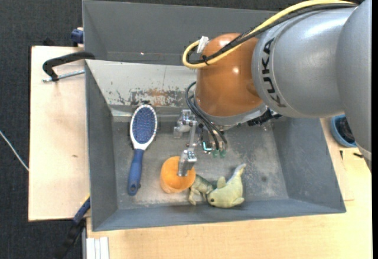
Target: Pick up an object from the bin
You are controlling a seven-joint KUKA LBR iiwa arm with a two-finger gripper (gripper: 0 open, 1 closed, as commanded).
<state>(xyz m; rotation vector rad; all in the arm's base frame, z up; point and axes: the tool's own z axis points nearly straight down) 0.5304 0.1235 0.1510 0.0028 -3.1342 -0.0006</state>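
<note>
Gripper (187, 146) low in the bin (301, 163), right by the orange round thing (172, 178).

The gripper hangs near the front of the bin and seems to touch the top edge of the orange round thing. I cannot tell if it is open or closed. A yellow-green soft toy (225, 191) lies just to the right of the orange thing, touching it. A blue hairbrush (142, 133) lies to the left, apart. To do this well, I think the gripper should go straight down around the orange thing, squeeze it gently, and stay off the toy so only one thing comes up.
</note>
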